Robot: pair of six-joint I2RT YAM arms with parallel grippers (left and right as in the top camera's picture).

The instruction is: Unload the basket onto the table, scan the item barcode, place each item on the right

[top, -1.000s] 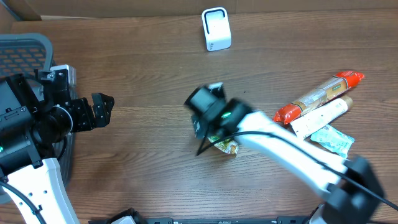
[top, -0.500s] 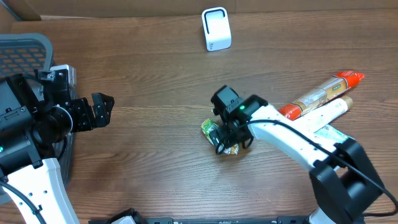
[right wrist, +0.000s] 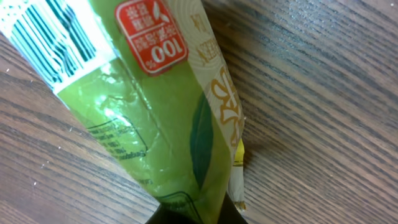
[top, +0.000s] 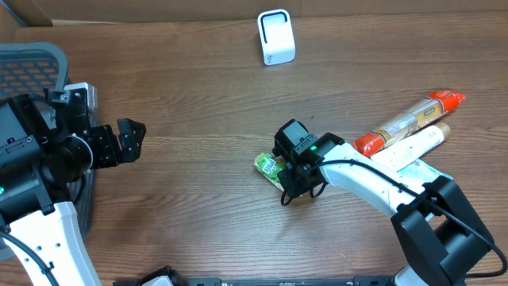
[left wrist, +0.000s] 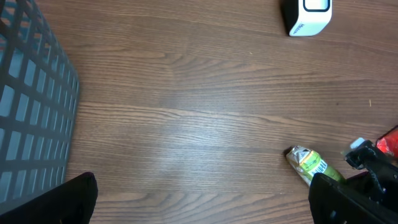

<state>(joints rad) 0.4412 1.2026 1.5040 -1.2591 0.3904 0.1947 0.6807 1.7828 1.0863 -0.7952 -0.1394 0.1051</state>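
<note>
The item is a green snack packet (top: 270,166) lying on the wooden table just right of centre. My right gripper (top: 295,184) is shut on its near end. In the right wrist view the packet (right wrist: 155,106) fills the frame, pinched at the bottom edge by my gripper (right wrist: 199,214), with its barcode (right wrist: 56,37) facing up at top left. The white scanner (top: 275,36) stands upright at the back of the table. My left gripper (top: 127,141) hangs open at the left, far from the packet (left wrist: 309,165), with nothing between its fingers (left wrist: 68,202).
A grey mesh basket (top: 32,63) stands at the far left edge. At the right lie a red-orange tube (top: 405,121), a white tube (top: 413,147) and a teal packet (top: 425,179). A cardboard wall runs along the back.
My right arm swung down from above the packet onto it and its jaws closed on the packet's end; the packet shifted slightly. The left arm has not moved.
</note>
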